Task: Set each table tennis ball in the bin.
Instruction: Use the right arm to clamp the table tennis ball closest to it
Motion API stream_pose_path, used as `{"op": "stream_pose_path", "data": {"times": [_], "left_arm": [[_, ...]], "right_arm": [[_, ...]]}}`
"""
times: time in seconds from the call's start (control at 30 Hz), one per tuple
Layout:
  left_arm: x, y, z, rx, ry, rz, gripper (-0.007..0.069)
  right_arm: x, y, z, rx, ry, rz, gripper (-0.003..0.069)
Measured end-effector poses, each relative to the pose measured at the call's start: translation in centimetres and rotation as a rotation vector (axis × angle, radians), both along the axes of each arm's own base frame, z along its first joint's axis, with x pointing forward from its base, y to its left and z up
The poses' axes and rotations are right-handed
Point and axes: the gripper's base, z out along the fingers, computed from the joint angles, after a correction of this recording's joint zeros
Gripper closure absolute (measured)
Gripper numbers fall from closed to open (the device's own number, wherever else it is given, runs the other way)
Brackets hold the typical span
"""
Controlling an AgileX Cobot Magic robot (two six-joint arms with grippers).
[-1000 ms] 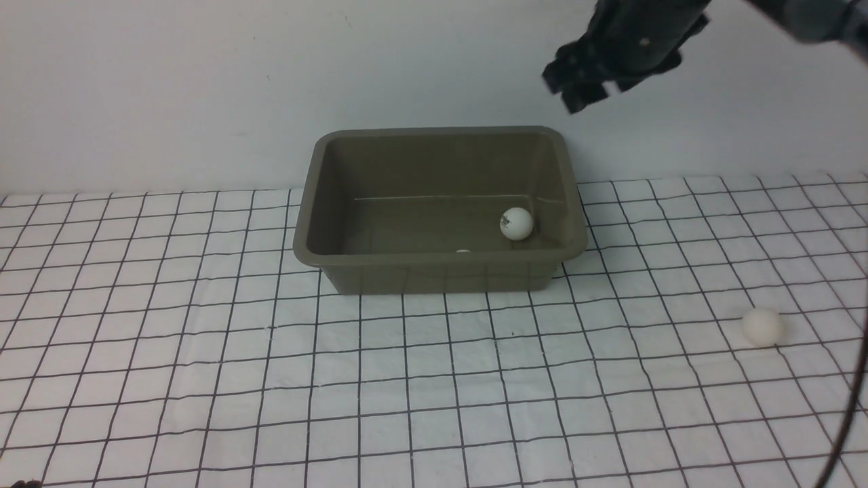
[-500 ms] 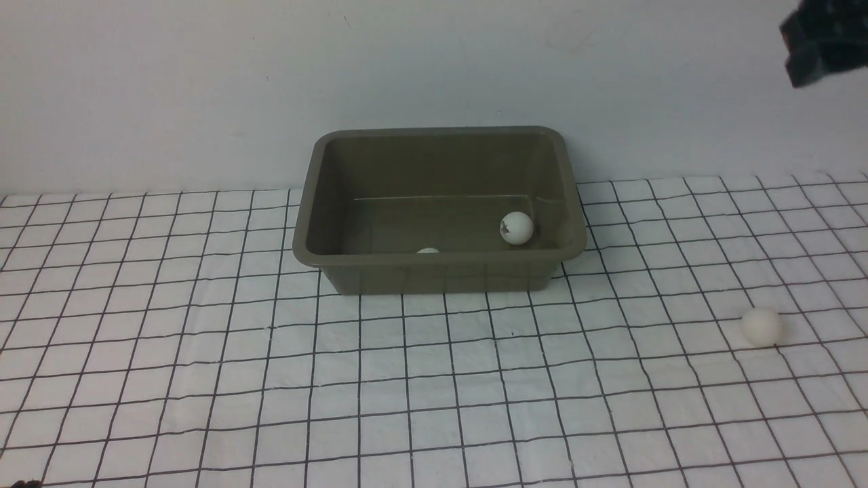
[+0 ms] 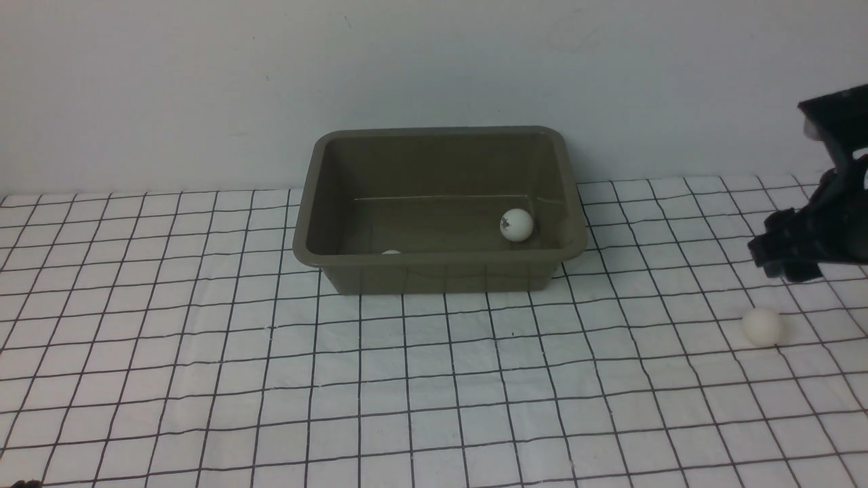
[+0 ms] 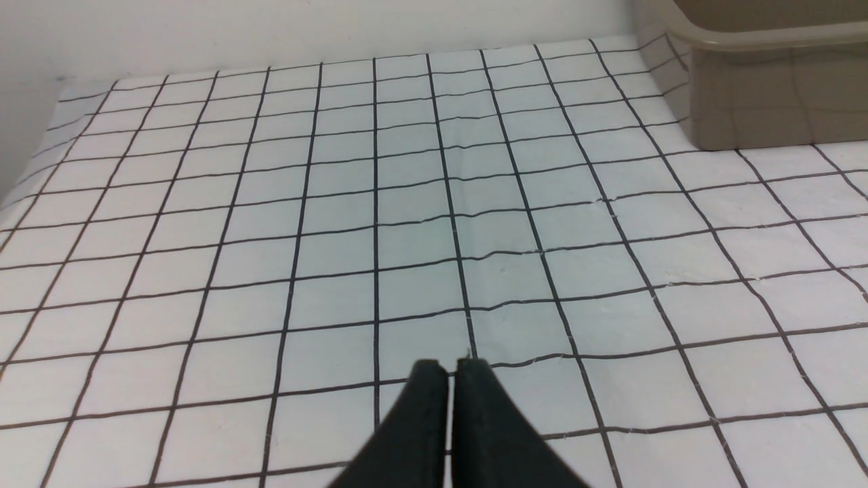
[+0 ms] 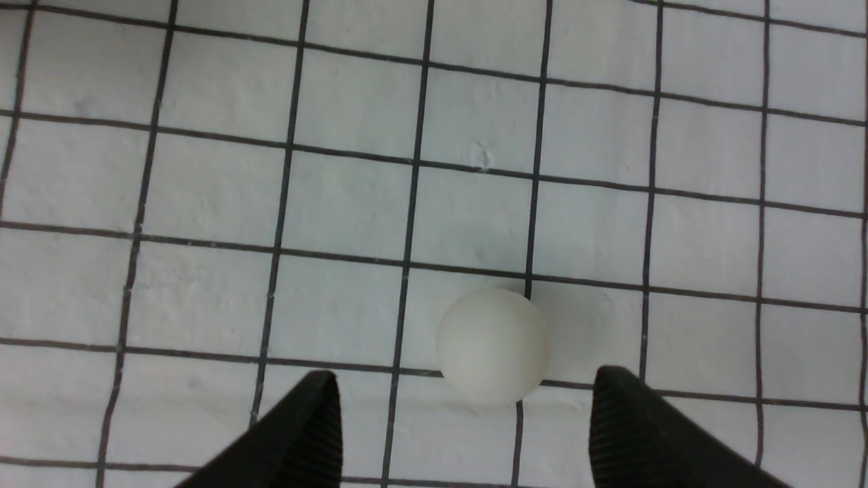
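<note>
Bin (image 3: 441,259): at 12 o'clock on the bench (image 3: 434,407), far centre, close to the white wall (image 3: 203,81). The bench is covered by a white cloth (image 3: 203,339) with a black grid.

Marked ball (image 3: 517,225): inside the bin, on the floor at about 4 o'clock, near the right-hand wall. Its dark print sits on the 9 o'clock side.

Second ball (image 3: 391,252): also inside, at about 7 o'clock of the floor, tight to the near wall. Only its top cap shows over the rim.

Third ball (image 3: 761,327): outside, on the cloth at about 4 o'clock from the bin, well apart from it.

Right pincer (image 5: 464,383): jaws wide apart, pointing down at the cloth. The front view puts it above the third ball, toward 12 o'clock of it, near the bench's right edge. In the wrist view the ball lies between the lines of the two ribbed fingers (image 5: 305,434), just past their tips, touching neither.

Left pincer (image 4: 451,369): jaws together, tips low over the cloth. A corner of the bin shows in its wrist view, well apart from the tips.
</note>
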Motion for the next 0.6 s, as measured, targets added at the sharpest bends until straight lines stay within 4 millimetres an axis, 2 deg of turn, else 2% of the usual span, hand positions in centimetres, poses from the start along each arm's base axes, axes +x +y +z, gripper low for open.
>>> {"op": "stream_pose_path", "data": {"times": [0.1, 0.27, 0.4, 0.6], "left_arm": [[0.0, 0.0, 0.0, 0.0, 0.0, 0.0, 0.0629], [0.0, 0.0, 0.0, 0.0, 0.0, 0.0, 0.0629], [0.0, 0.0, 0.0, 0.0, 0.0, 0.0, 0.0629], [0.0, 0.0, 0.0, 0.0, 0.0, 0.0, 0.0629]], "right_arm": [[0.6, -0.3, -1.3, 0.001, 0.02, -0.011, 0.021], [1.5, -2.7, -3.9, 0.01, 0.087, -0.099, 0.021], [1.6, -3.8, -4.3, 0.039, 0.089, -0.134, 0.021], [1.8, -3.4, -4.3, 0.097, 0.073, -0.107, 0.021]]}}
